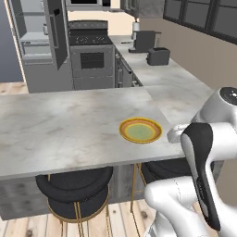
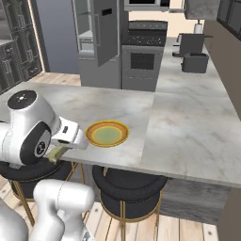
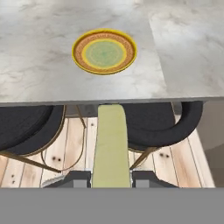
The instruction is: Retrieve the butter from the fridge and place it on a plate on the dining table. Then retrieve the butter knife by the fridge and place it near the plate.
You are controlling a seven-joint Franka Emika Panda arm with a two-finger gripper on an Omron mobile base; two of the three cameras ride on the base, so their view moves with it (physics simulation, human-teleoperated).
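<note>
My gripper (image 3: pixel 111 177) is shut on the butter (image 3: pixel 111 144), a pale-yellow stick that juts forward from between the dark fingertips (image 3: pixel 78 178). It hangs just off the near edge of the dining table (image 3: pixel 39 65), above the tabletop's level and in front of the stools. The plate (image 3: pixel 104 51), orange-rimmed with a green centre, lies empty on the marble a short way past that edge. From the right base view the butter (image 2: pixel 56 153) shows under the hand, left of the plate (image 2: pixel 107 133). The fridge (image 1: pixel 39 51) stands at the back with its door open. The butter knife is out of view.
Black stools on gold legs (image 1: pixel 74 190) (image 2: pixel 129 190) stand under the table's near edge. A marble counter (image 1: pixel 171 74) runs along the right wall with a toaster (image 1: pixel 158 56) and a coffee machine (image 1: pixel 143 40). A stove (image 1: pixel 91 58) stands beside the fridge.
</note>
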